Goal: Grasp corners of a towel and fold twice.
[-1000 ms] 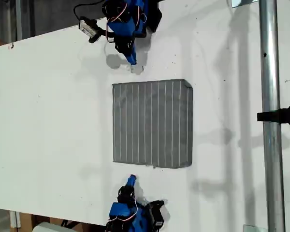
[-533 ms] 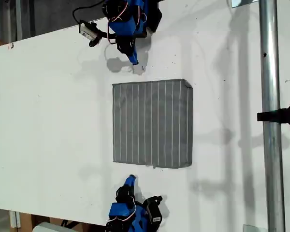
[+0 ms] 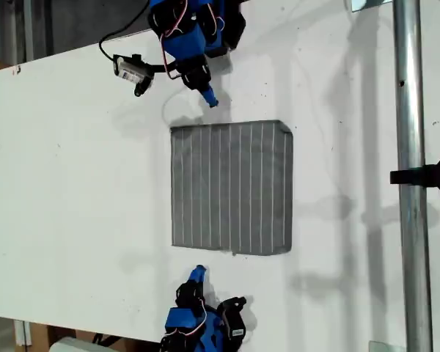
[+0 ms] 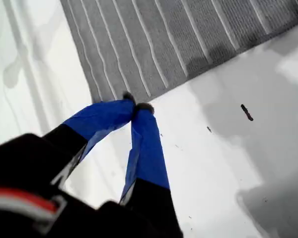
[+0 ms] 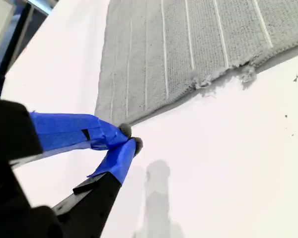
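Note:
The grey striped towel (image 3: 231, 187) lies flat as a near-square in the middle of the white table. My first gripper (image 3: 210, 100) hangs shut and empty just beyond the towel's far edge, at the exterior view's top. In the first wrist view its fingertips (image 4: 137, 105) meet over the towel's (image 4: 164, 44) edge, close to one corner (image 4: 97, 98). My second gripper (image 3: 199, 272) is shut and empty at the exterior view's bottom, short of the near edge. Its tips (image 5: 130, 138) sit just off another corner (image 5: 102, 111) of the towel (image 5: 188, 49).
A metal pole (image 3: 411, 183) with a black clamp (image 3: 433, 174) runs down the exterior view's right. A small camera on a cable (image 3: 128, 70) sticks out beside the first arm. A frayed tag (image 5: 201, 79) hangs off the towel's near edge. Bare table (image 3: 73, 183) surrounds the cloth.
My first gripper has swung toward the towel, its tip now closer to the far edge and further right in the exterior view. The second arm has barely moved. The towel lies unchanged.

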{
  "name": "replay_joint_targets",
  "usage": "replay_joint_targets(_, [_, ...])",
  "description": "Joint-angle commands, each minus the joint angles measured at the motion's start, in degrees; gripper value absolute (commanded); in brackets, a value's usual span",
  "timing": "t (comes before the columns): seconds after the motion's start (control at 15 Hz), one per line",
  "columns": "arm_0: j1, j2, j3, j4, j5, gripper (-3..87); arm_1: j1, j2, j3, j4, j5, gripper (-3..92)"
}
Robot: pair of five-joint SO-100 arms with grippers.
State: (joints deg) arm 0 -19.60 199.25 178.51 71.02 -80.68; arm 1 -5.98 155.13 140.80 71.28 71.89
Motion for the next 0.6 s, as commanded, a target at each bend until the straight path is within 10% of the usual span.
replay_joint_targets(0.0, [-1.4, 0.2, 0.2, -1.1, -0.5, -1.0, -4.6, -18.1, -17.6, -0.3, -3.0, 0.5])
replay_joint_targets(0.53, [-1.7, 0.2, 0.2, -0.7, -0.8, -0.9, -17.6, -52.9, -54.1, 11.1, -3.8, -0.2])
